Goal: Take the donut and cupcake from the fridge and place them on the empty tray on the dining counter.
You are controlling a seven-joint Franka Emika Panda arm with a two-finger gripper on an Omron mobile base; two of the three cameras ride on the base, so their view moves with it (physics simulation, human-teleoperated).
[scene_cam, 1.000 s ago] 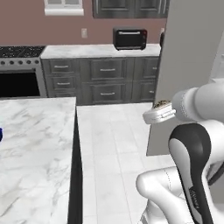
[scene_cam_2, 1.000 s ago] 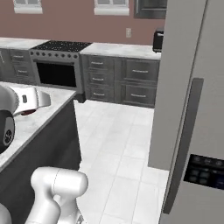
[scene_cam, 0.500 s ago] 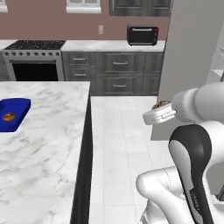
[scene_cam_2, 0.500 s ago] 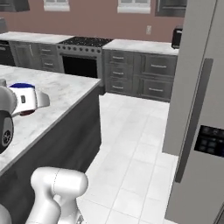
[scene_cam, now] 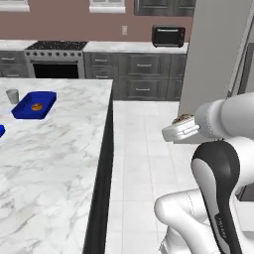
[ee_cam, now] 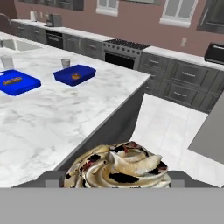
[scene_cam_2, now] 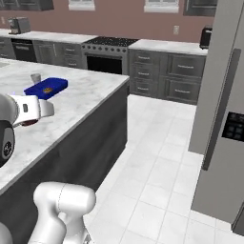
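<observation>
Dining counter (ee_cam: 65,118) beyond | gripper (ee_cam: 117,183) pinching cupcake (ee_cam: 118,168) | fingertips hidden | wrapper cut off

We're in a home kitchen: dark grey cabinets (scene_cam: 141,82) along a reddish wall, a stove (scene_cam: 57,59), a toaster oven (scene_cam: 168,35), a tall grey fridge (scene_cam_2: 221,109), and a white marble island (scene_cam: 49,149) over a white tiled floor (scene_cam_2: 162,167).

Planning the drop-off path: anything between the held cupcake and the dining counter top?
Nothing visible stands in the way. The cupcake sits in the tool over the floor beside the dining counter, whose near marble is bare. Two small blue trays holding pastries lie farther back.
</observation>
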